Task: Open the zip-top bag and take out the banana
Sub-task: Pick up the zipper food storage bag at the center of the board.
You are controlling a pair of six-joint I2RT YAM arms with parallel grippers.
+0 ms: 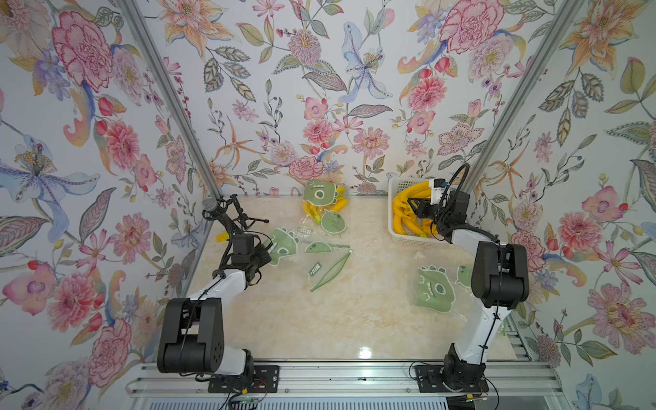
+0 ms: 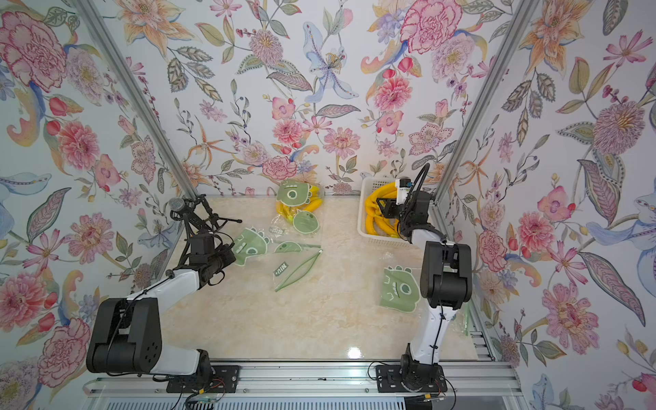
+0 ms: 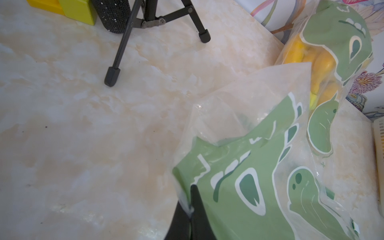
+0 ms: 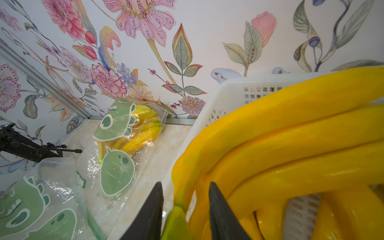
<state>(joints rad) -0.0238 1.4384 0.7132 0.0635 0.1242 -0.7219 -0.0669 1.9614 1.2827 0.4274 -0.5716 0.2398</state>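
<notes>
The right gripper (image 4: 184, 188) is hovering at the white basket (image 4: 228, 91) with jaws parted. The banana (image 4: 291, 116) bunch is resting in the basket, its green stem lying loose between them. The left gripper (image 3: 192, 199) is pinching a corner of the empty-looking zip-top bag (image 3: 239, 187), fingers closed. Judgement: spread wider, then lift straight clear so that neither finger snags the stem.

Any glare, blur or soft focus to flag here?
Both top views: a glare spot on the table near its front edge. Left wrist view: the left gripper, pinching the zip-top bag, is dark and blurred. Right wrist view: nearest bananas look soft.
</notes>
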